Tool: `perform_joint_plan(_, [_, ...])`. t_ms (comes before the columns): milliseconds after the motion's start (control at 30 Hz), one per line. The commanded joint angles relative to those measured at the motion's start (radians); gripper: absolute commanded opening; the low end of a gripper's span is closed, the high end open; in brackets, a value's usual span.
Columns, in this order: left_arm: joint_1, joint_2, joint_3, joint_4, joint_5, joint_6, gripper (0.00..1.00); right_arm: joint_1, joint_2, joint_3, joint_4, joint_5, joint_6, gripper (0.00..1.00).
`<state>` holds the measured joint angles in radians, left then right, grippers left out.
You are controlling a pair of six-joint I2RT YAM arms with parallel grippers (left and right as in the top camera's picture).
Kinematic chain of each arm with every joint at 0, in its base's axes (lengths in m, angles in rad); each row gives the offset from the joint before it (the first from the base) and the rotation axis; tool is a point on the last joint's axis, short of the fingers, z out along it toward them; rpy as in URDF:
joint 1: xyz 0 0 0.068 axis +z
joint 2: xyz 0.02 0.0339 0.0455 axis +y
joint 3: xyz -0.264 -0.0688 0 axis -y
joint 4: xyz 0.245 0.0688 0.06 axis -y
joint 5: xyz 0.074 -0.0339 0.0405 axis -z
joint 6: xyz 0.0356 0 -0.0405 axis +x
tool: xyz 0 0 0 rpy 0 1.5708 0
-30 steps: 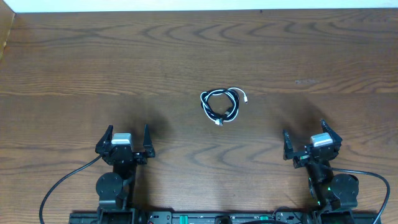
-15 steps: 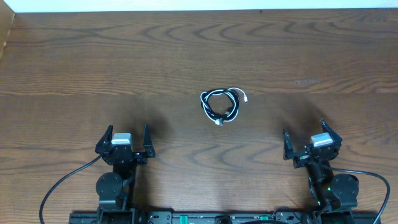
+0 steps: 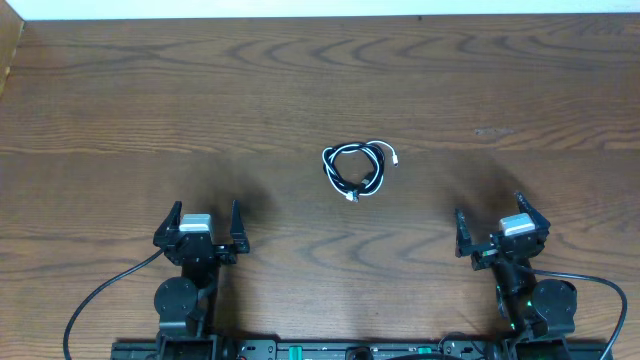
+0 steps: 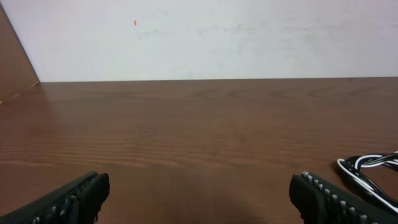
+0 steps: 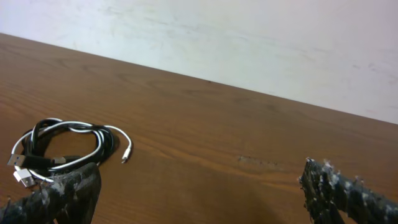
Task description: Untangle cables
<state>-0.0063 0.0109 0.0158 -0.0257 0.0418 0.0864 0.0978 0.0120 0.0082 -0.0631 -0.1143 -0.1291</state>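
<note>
Two arms, mostly matte black. Left gripper [image 3: 205, 214]: pair of tapered black fingers [image 4: 68, 202], inner faces ribbed with fine ridges; pale grey block [image 3: 197, 222] on top between them. Right gripper [image 3: 490, 214]: same build, finger pads [image 5: 339, 186] scuffed, flecked white. Round black joint housing [image 3: 177, 297] behind each. Thick black wire [image 3: 100, 295] loops outward from each base. Small green light [image 3: 527, 301] on right arm.

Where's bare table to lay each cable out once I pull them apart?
The table is bare well to the left and right of the cables, and across the far strip to the wall. The stretch between left arm and right arm, nearer than the cables, is bare too. Only the cables' own tangle is crowded.
</note>
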Motion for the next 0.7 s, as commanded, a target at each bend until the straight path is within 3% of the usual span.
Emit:
perform_joint_plan(0, [0.005,0.002,0.005,-0.045,-0.027,0.014,0.98,0.007,-0.005,-0.003,0.000,0.005,0.001,0.99])
perform_joint_plan(367, [0.005,0.125,0.095,-0.046,0.072,0.015,0.98,0.007,-0.005,0.019,0.000,-0.058,0.002,0.99])
perform_joint_plan(600, [0.005,0.319,0.275,-0.117,0.090,0.015,0.98,0.007,0.014,0.066,-0.006,-0.088,0.042,0.99])
perform_joint_plan(667, [0.005,0.422,0.375,-0.162,0.161,0.015,0.98,0.007,0.044,0.099,-0.008,-0.105,0.054,0.99])
